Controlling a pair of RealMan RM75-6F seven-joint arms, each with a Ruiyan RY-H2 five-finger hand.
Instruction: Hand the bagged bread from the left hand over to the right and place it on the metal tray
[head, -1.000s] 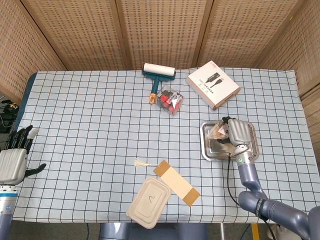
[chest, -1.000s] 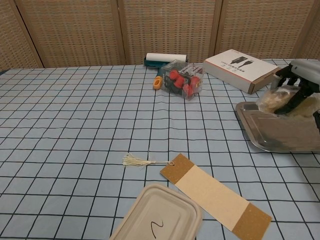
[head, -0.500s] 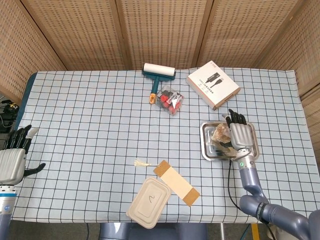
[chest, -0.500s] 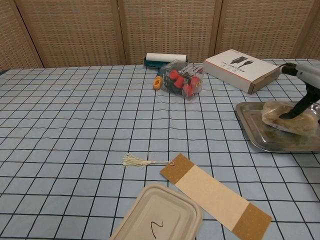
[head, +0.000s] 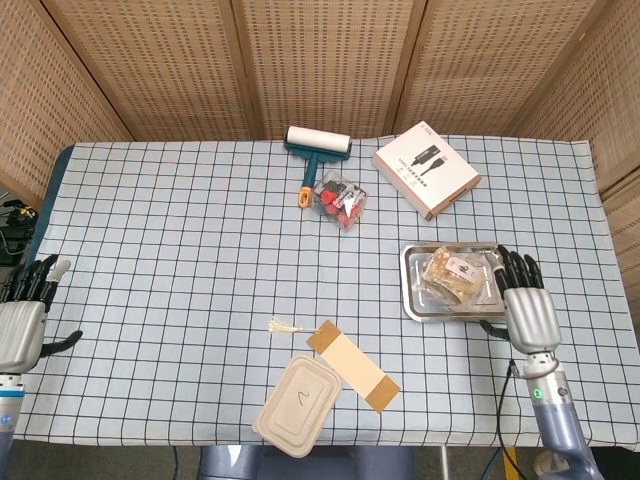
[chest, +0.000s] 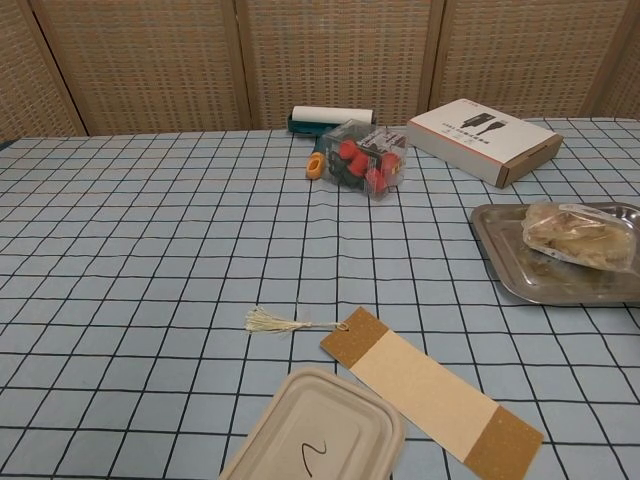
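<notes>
Since the earlier frames the right robot hand (head: 527, 312) has been drawn back off the metal tray (head: 411, 290) and is now seen just beside its right edge, holding nothing, fingers spread and pointing away from the robot. It is out of the chest view. The bagged bread (head: 452, 276) is left lying flat inside the tray, untouched by either hand. The left robot hand (head: 22, 322) is seen at the counter's (head: 180, 230) left edge, empty, with fingers extended and thumb out. Further back on the checked cloth a lint roller (head: 314, 148), a clear box of red items (head: 338, 200) and a white carton (head: 426, 168) are found; nearer the front lie a tasselled bookmark (head: 350, 366) and a pulp lid (head: 298, 405)
</notes>
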